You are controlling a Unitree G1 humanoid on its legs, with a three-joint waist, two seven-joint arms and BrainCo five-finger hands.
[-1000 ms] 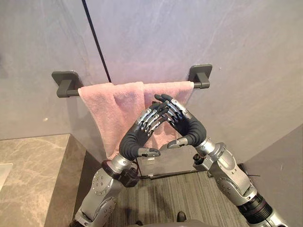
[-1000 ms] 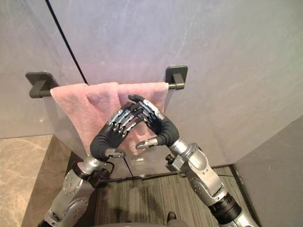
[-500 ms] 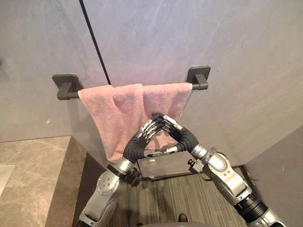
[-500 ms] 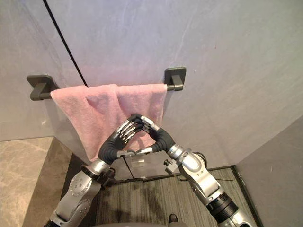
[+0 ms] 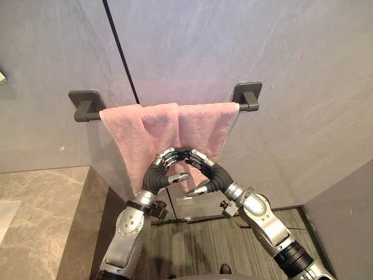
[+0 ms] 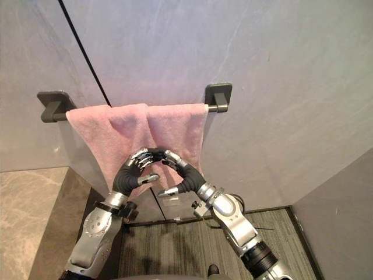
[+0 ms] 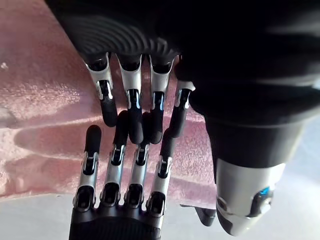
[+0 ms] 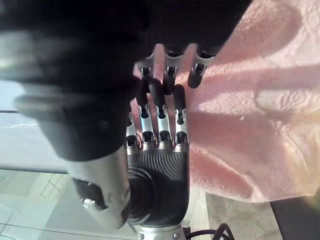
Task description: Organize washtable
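Towel (image 5: 145,131), pink terry, hangs over the bar (image 5: 245,107) on the wall. It covers the bar from its left end almost to its right end, with a lengthwise fold near the bar's middle and a slanting lower hem. Left hand (image 5: 151,174) and right hand (image 5: 213,175) lie against its lower half, below the bar's middle. Their fingers are straight with tips meeting and thumbs held clear; neither pinches cloth. The towel looks soft, light and limp, likely to slide along the bar and crease under a push. The best hold, I judge, is a pinch at each lower corner, or flat strokes outward toward the bar's ends.
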